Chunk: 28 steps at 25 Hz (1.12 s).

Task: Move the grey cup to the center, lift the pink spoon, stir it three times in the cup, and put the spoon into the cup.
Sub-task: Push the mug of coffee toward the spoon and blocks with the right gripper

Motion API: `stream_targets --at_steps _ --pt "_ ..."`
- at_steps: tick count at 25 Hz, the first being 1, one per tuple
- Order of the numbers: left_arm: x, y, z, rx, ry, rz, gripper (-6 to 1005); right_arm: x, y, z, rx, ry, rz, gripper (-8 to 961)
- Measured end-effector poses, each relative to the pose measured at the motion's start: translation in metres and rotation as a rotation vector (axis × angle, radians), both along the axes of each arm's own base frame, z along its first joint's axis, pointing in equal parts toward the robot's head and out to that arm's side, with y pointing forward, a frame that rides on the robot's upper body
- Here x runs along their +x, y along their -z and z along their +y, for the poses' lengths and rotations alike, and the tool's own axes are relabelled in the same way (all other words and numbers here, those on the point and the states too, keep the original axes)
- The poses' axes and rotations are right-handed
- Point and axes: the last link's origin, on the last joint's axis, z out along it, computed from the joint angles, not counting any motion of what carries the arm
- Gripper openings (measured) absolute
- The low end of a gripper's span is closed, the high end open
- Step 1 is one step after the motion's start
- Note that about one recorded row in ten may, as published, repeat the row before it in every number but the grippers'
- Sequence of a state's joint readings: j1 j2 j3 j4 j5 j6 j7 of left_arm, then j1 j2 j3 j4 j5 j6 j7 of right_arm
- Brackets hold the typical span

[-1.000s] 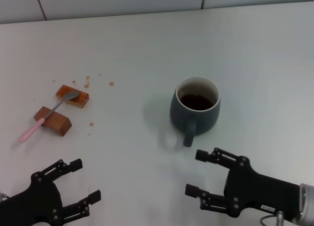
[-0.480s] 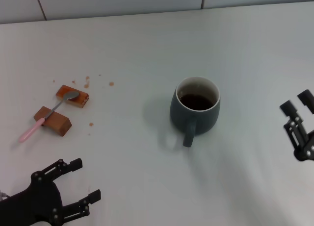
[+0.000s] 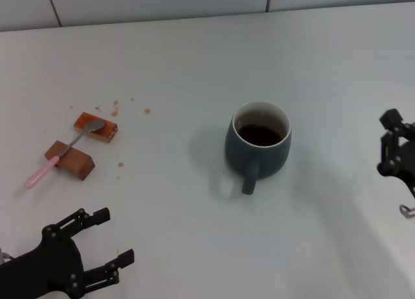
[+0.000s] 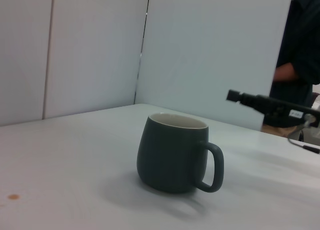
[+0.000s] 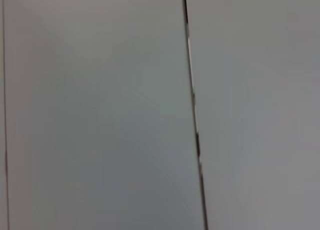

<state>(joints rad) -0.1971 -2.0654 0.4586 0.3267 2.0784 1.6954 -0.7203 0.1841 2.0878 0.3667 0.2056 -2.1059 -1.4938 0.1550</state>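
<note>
Head view: grey cup (image 3: 258, 145) stands mid-table; left gripper (image 3: 111, 246), fingers apart, hovers nearby; right gripper (image 3: 393, 148) at the edge, fingers' state unclear.

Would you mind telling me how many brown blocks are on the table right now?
2. One brown block lies under the pink spoon's metal bowl; the other brown block, nearer the robot, props the spoon's shaft. Both are on the table's left side. None seems hidden.

spoon (image 3: 65, 151) lies across two blocks (image 3: 69, 160), left of cup (image 3: 258, 143).
</note>
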Motion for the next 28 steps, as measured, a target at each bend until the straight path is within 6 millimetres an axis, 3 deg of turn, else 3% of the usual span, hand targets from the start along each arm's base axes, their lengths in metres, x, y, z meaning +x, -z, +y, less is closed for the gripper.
stream_targets --at_steps 6,16,28 --pt "0.0 -0.001 0.002 0.002 0.002 -0.001 862 -0.01 0.019 0.02 -0.07 0.007 -0.051 -2" --pt "0.001 -0.001 0.002 0.004 0.005 0.0 862 -0.031 0.048 0.041 -0.202 -0.024 -0.118 -1" --pt "0.001 -0.001 0.003 0.001 0.009 -0.001 862 -0.055 0.073 0.051 -0.318 -0.062 -0.128 6"
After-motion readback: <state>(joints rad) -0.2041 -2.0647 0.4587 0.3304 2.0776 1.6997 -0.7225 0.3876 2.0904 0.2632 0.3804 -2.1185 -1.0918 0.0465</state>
